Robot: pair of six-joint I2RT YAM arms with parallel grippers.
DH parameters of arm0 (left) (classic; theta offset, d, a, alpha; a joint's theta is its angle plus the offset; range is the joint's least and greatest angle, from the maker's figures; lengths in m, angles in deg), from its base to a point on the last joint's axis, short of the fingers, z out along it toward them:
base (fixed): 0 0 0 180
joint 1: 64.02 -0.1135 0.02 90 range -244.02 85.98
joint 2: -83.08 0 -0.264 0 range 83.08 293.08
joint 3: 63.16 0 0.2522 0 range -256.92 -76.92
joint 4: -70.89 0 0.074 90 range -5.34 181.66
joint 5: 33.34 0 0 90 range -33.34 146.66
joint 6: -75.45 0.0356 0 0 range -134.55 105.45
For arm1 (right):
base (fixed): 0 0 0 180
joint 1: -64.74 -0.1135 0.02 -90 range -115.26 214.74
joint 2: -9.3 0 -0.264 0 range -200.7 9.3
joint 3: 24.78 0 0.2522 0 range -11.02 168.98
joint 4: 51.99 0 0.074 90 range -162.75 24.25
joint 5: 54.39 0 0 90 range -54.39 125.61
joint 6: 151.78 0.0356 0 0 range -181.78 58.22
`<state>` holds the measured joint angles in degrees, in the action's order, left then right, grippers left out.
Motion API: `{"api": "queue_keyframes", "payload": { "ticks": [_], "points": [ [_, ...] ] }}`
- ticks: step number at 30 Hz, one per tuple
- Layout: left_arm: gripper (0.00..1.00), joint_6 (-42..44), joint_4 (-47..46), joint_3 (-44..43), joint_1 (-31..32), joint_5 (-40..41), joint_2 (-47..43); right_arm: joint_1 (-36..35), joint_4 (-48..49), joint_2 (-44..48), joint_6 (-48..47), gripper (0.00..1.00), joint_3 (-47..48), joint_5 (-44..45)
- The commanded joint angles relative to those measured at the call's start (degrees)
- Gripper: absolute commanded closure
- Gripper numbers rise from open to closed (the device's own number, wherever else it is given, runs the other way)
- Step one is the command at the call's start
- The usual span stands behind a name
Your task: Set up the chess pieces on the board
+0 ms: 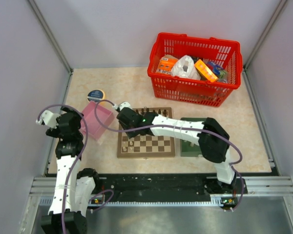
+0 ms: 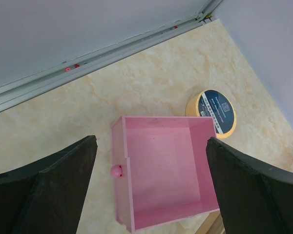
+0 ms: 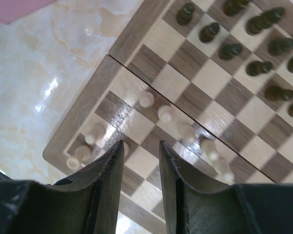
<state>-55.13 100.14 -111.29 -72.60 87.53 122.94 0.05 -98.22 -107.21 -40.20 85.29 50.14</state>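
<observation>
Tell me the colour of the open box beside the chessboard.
The box is pink all over; the left wrist view shows it best.

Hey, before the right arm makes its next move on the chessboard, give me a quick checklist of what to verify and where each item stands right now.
1. Right gripper empty: ok, jaws narrowly apart, nothing seen between them.
2. Right gripper over the pale pieces on the board: ok.
3. Dark pieces lined up in two rows: ok.
4. Pale pieces on their home squares: cannot tell, blurred and partly behind the fingers.
5. Left gripper out of the way: ok, open and empty above the pink box, off the board.
6. Whole board visible from above: not ok, the right arm lies across it.
</observation>
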Motion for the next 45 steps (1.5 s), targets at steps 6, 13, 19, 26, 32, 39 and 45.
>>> {"api": "queue_keyframes", "payload": {
  "ticks": [6,13,19,26,32,39,45],
  "points": [
    [0.01,0.15,-1.6,0.27,-0.47,-0.37,-0.57,0.35,2.15,13.59,5.22,0.65,-12.1,1.91],
    [0.01,0.15,-1.25,0.18,-0.47,-0.81,-0.74,0.79,3.02,11.66,6.98,0.65,-14.05,0.6],
    [0.01,0.32,-0.9,0.18,-0.47,-0.38,-1.19,2.54,3.46,9.99,6.54,0.65,-14.4,-0.46],
    [0.01,0.5,-0.81,-0.08,-0.47,-0.2,-1.27,3.34,3.55,8.14,6.02,0.66,-13.7,-1.87],
    [0.01,0.41,-1.16,0.0,-0.47,-0.37,-1.1,3.34,3.9,7.18,5.93,0.68,-13.7,-3.01],
    [0.01,0.41,-1.42,-0.08,-0.47,-0.46,-0.75,3.34,4.17,6.03,5.75,0.72,-13.17,-3.19],
    [0.01,0.59,-1.42,-0.35,-0.56,-0.37,-0.74,3.25,4.08,5.59,5.49,0.82,-12.73,-3.89]
  ]
}}
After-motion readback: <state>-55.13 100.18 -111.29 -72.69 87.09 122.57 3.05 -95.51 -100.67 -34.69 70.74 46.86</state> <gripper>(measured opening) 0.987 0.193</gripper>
